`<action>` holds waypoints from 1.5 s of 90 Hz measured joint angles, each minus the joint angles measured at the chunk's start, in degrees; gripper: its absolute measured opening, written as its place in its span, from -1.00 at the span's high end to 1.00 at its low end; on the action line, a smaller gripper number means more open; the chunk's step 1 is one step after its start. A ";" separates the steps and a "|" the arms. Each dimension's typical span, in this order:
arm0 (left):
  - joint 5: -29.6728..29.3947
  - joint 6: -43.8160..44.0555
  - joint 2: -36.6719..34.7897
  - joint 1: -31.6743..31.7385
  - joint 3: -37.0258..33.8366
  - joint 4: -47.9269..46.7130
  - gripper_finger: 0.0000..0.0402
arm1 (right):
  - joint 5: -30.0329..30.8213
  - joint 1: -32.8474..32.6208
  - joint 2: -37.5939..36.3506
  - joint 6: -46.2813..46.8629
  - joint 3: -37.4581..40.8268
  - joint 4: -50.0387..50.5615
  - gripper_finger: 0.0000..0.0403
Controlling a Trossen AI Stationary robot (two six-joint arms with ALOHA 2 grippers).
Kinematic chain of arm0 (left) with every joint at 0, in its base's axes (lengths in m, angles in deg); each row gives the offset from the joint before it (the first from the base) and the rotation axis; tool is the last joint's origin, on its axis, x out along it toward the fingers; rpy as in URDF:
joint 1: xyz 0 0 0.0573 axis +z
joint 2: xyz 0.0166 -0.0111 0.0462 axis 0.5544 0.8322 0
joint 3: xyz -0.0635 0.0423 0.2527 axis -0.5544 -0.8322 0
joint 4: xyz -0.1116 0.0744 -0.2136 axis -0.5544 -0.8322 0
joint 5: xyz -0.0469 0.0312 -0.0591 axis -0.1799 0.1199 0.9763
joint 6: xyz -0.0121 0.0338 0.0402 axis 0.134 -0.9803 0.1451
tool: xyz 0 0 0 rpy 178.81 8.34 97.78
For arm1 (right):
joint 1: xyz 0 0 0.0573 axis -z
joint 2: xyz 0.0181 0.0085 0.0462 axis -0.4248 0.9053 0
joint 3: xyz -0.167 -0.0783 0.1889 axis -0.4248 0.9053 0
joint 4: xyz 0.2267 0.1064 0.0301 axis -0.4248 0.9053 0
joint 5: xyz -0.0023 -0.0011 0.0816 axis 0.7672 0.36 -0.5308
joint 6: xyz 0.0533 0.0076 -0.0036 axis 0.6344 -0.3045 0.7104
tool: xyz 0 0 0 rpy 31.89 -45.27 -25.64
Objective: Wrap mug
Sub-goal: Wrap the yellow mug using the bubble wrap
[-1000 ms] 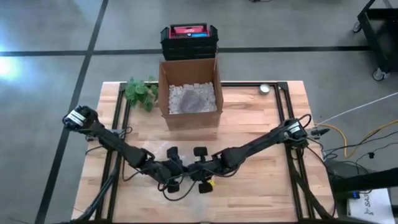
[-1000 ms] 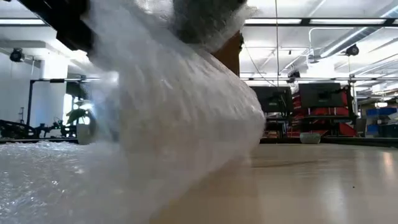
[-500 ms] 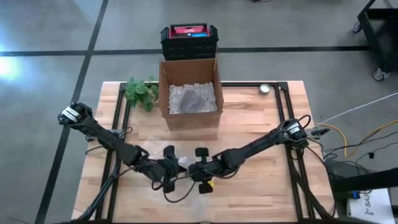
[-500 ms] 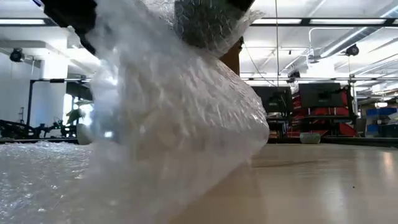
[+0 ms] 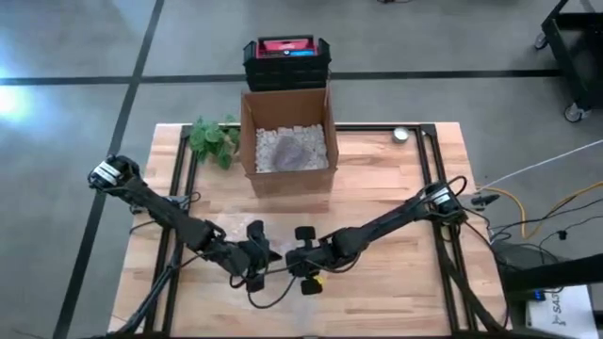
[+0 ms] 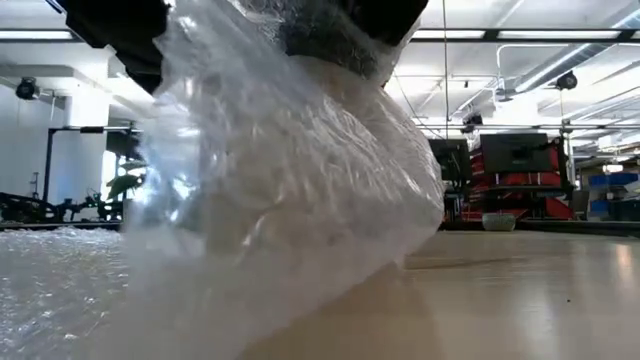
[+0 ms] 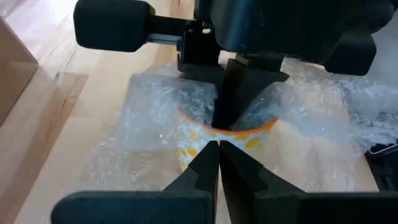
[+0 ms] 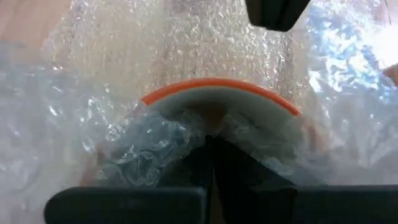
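The right gripper's (image 8: 210, 163) jaws are pressed together on a fold of bubble wrap (image 8: 155, 140) at the rim of the mug (image 8: 219, 102), pinning the film against the orange-edged lip. The left gripper's (image 7: 218, 167) jaws are likewise drawn tight, tips meeting at the mug's near side, seemingly nipping wrap there, though what lies between them is hard to make out.

In the high view both grippers meet at lower centre of the frame, left gripper (image 5: 252, 256) and right gripper (image 5: 303, 256) just beside each other over the bundle. The low view shows the wrap (image 6: 280, 200) bulging around the mug, its lower part resting on the counter (image 6: 520, 290).

Judged from this, the step in hand is folding the loose film over the mug's mouth. The next move likely calls for one gripper to hold its pinch while the other pulls more wrap across the opening. A cardboard box (image 5: 286, 141) of packing fill waits at upper centre.
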 joint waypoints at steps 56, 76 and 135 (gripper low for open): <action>2.57 22.13 -9.32 -5.52 0.00 -27.98 1.00 | -0.13 0.13 0.11 -0.39 0.07 -1.23 1.00; 8.71 46.05 -10.37 -12.51 -0.82 -50.49 1.00 | -0.10 0.12 0.14 -0.81 0.11 -2.50 1.00; 11.11 63.52 -17.11 -13.68 -23.13 -35.94 -0.33 | 0.01 0.11 0.17 -0.81 0.13 -3.04 1.00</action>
